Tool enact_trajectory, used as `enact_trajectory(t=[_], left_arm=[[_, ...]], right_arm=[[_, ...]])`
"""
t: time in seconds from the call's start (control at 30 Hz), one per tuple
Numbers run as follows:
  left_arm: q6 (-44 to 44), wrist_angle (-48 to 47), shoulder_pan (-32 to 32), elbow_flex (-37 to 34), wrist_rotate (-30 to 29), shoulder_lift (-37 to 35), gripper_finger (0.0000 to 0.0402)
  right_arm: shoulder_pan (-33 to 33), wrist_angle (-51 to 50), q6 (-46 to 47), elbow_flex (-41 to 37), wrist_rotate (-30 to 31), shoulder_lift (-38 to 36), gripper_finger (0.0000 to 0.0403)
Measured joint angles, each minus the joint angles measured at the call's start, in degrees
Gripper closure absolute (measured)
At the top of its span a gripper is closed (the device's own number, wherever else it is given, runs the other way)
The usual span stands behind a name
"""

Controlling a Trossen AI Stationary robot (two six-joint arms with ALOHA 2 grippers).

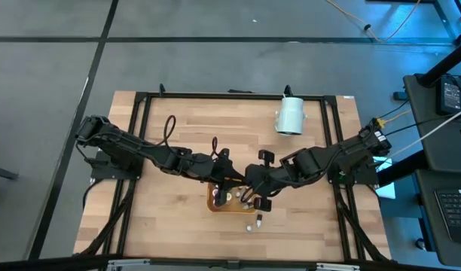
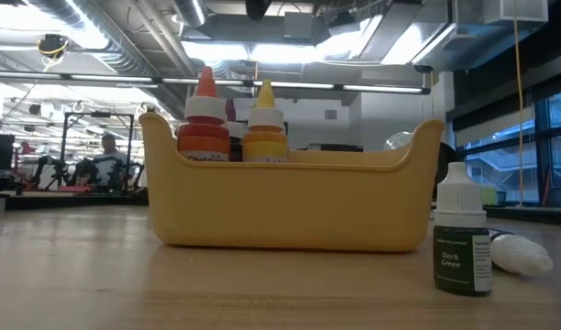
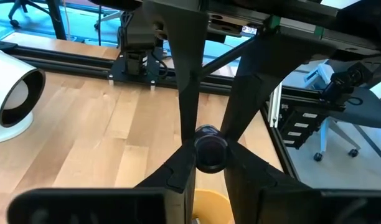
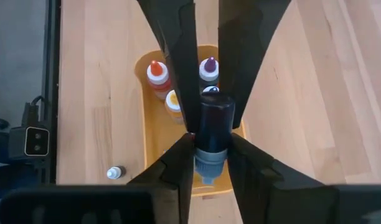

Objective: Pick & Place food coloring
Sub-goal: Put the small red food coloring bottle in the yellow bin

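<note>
The orange tray (image 1: pixel 214 205) sits near the table's near edge, with both grippers above it. My left gripper (image 1: pixel 224 175) (image 3: pixel 209 134) is shut on a small dark food coloring bottle (image 3: pixel 209 149), seen end-on. My right gripper (image 1: pixel 250 185) (image 4: pixel 208 118) is shut on a dark bottle with a grey cap (image 4: pixel 212 130). Inside the tray (image 4: pixel 154 134) stand a red-capped (image 4: pixel 156 76), a yellow-capped (image 4: pixel 172 99) and a purple-capped bottle (image 4: pixel 209 67). A white-capped dark green bottle (image 2: pixel 462 243) stands on the table beside the tray (image 2: pixel 290 206). My left gripper pinches the small dark bottle by its round end (image 3: pixel 209 163) between the two fingers, lifted clear above the tray's rim (image 3: pixel 209 208). My right gripper pinches the dark body (image 4: pixel 214 111) of its bottle between the two fingers from above. The bottle is lifted clear over the tray and its grey cap (image 4: pixel 210 163) sticks out of the hold.
A large white cylinder (image 1: pixel 291 116) lies near the table's far right side. Two small bottles (image 1: pixel 258 220) (image 1: pixel 248 226) are on the wood just near of the tray. A white object (image 2: pixel 522 255) lies beside the green bottle. Black frame rails border the table.
</note>
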Motion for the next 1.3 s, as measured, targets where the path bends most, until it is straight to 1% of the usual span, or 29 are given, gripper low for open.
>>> enact_trajectory(t=[0.1,0.3,0.33,0.4,0.53,0.63,0.73,0.8,0.87,0.93,1.03,1.1,1.2,1.3], left_arm=[[0.00,0.01,0.00,0.01,-0.14,0.00,0.0339],[0.00,0.03,0.00,0.01,-1.63,0.00,0.0339],[-0.02,0.03,0.00,0.01,-1.61,0.00,0.0339],[-0.18,0.53,0.00,0.01,-1.61,0.00,0.0339],[0.35,4.61,-0.33,0.01,-1.50,0.00,0.0339],[3.15,11.85,-0.44,0.01,-1.24,0.00,0.0340],[5.34,19.98,-0.44,0.01,0.68,0.12,0.0340],[6.90,24.08,-0.44,0.03,2.09,0.26,0.0340],[8.09,27.57,-0.44,0.03,3.68,0.26,0.0339],[8.43,30.16,-0.44,0.03,5.10,0.26,0.0339],[8.90,32.69,-0.44,0.03,6.97,0.26,0.0339],[9.01,33.49,-0.44,0.03,8.07,0.26,0.0339],[9.05,33.13,-0.44,0.03,9.20,-0.07,0.0338],[9.82,32.59,-0.62,0.01,9.70,-1.48,0.0338]], right_arm=[[0.00,0.33,0.38,0.00,0.02,-0.05,0.0284],[0.43,-0.80,2.59,-0.02,1.67,-2.92,0.0199],[1.19,-0.73,3.05,-0.02,3.29,-3.91,0.0188],[3.39,-1.42,3.36,-0.02,8.50,-5.93,0.0169],[9.09,-4.52,4.62,-0.02,19.73,-9.66,0.0148],[13.01,-5.96,7.21,-0.02,27.44,-11.69,0.0144],[16.84,-5.87,9.20,-0.02,35.23,-12.30,0.0144],[18.68,-4.88,9.31,-0.39,38.84,-12.24,0.0144],[19.42,-1.45,9.14,-2.37,40.85,-12.32,0.0144],[19.44,3.26,7.20,-5.01,41.53,-12.22,0.0144],[19.26,12.77,2.37,-8.94,40.14,-12.16,0.0144],[18.64,20.29,-2.42,-11.28,36.97,-12.30,0.0144],[16.96,31.71,-9.35,-14.79,30.21,-12.99,0.0144],[14.75,39.93,-13.17,-18.63,24.71,-14.68,0.0144]])
